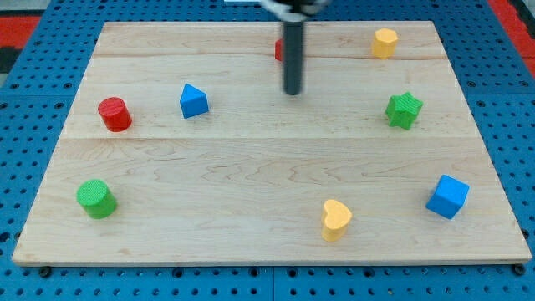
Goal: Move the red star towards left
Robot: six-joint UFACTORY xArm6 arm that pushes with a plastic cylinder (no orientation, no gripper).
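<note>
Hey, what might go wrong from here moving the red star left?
The rod hides most of the red star, so contact is hard to judge. My tip sits below the star in the view, not on its right; pushing from here may slide it upward, toward the board's top edge.

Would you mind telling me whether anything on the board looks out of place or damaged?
Nothing stands out. The blocks sit apart on the wooden board. The red star is mostly hidden behind the rod; my tip rests just below it in the view.

One raised front view overlooks the whole board [251, 167].
</note>
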